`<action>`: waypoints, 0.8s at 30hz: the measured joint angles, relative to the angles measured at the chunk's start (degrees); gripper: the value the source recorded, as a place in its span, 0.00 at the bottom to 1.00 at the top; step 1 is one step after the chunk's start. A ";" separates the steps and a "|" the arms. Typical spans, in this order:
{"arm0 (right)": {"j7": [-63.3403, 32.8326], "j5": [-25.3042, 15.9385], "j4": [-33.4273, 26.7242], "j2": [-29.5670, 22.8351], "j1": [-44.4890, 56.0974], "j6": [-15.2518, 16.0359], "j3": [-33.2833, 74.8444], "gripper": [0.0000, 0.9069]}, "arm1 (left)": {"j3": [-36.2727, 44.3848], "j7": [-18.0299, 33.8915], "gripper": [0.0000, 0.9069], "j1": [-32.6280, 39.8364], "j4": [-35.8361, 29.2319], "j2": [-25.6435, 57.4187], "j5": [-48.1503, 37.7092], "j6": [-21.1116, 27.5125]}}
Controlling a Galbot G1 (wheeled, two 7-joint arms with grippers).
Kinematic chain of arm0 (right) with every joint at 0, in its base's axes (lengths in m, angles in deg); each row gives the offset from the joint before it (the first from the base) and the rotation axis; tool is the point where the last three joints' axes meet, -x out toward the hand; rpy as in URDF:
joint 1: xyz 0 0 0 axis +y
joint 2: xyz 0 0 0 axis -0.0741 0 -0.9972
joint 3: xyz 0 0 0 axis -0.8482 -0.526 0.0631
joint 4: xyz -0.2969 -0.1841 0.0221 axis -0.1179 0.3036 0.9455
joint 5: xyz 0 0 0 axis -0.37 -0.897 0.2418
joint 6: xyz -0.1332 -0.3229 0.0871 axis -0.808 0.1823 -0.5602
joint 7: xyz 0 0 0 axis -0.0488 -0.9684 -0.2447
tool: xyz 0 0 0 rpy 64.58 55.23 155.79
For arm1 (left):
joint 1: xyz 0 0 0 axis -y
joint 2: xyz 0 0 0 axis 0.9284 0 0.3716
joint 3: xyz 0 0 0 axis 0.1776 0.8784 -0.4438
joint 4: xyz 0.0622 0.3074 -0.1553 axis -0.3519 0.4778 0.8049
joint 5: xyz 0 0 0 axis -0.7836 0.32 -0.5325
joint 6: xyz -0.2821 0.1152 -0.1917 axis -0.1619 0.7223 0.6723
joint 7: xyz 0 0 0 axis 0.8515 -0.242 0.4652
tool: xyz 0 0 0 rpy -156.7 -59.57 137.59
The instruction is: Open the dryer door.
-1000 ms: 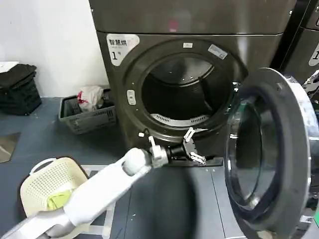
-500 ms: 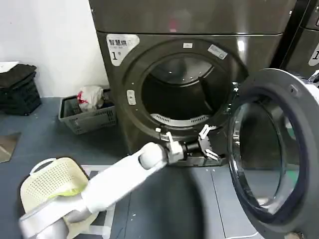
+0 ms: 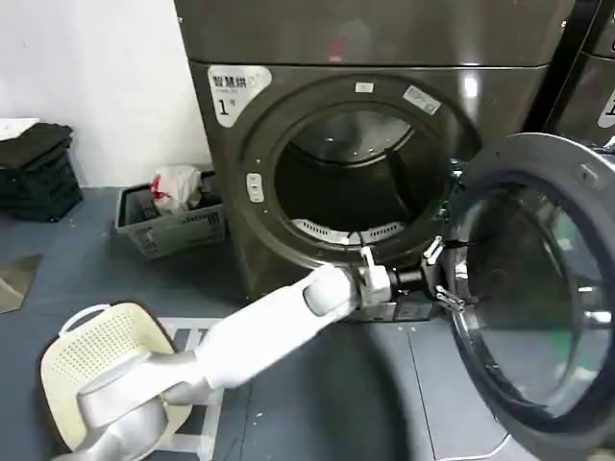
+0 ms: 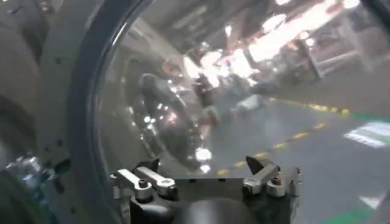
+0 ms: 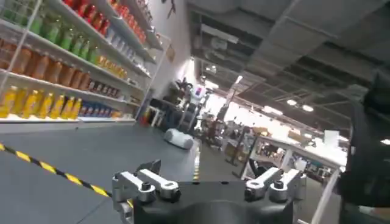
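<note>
The dryer door [image 3: 514,158] stands swung open to the right of the dark drum opening [image 3: 351,182], its grey inner face and tinted glass turned toward me. My left arm reaches across the front of the dryer, and its left gripper [image 3: 444,274] is open at the inner rim of the door, at its hinge side. In the left wrist view the left gripper [image 4: 204,165] is open with nothing between its fingers, close in front of the door glass [image 4: 244,91] and its grey rim [image 4: 61,91]. The right gripper [image 5: 207,167] is open and empty, facing away into the room.
A grey basket [image 3: 173,229] with laundry stands on the floor left of the dryer. A cream laundry basket [image 3: 91,360] sits at the lower left under my left arm. A dark folded stack [image 3: 34,173] lies at the far left. A neighbouring machine [image 3: 586,86] stands to the right.
My left arm has reached further right, from below the drum opening to the door's inner rim. The door has swung further open to the right.
</note>
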 joint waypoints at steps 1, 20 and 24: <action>0.01 0.00 -0.05 0.00 -0.02 0.05 0.14 1.00 | 0.15 0.01 1.00 0.33 0.51 -0.57 0.03 -0.08; 0.55 0.52 1.86 0.00 -0.81 0.13 1.67 1.00 | 1.60 0.06 1.00 3.74 9.83 -8.42 2.25 -0.68; 0.90 1.22 2.25 0.00 -0.65 0.11 1.97 1.00 | 1.69 -0.03 1.00 4.14 11.48 -9.25 2.34 -0.80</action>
